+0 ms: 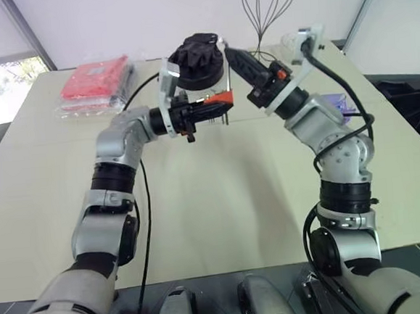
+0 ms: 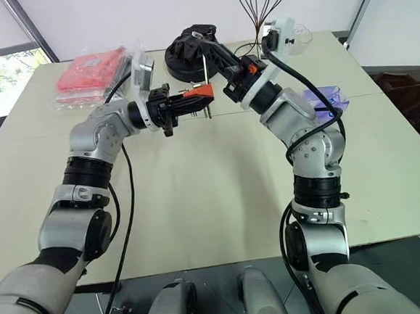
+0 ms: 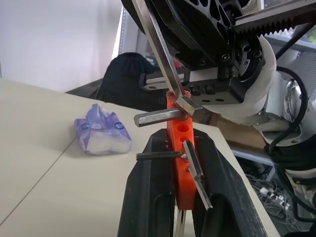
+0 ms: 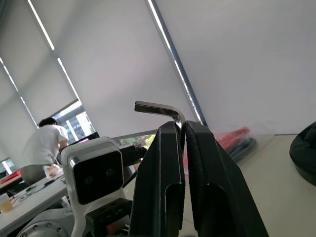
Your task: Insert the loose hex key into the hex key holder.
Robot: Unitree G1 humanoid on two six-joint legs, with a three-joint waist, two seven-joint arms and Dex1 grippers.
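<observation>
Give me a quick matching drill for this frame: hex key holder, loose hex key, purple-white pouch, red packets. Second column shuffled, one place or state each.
Things:
1. hex key holder
2. loose hex key
3. purple-white pouch
4. red packets

Places or states:
A. lying on the table beside the right arm
B. clamped in the left gripper, above the table
C. stacked at the table's far left corner
D. pinched in the right gripper, bent end sticking out past the fingertips

Pairs: 1-B, 2-D, 3-A, 4-C

Purple-white pouch (image 3: 102,130) — red packets (image 1: 94,85)
</observation>
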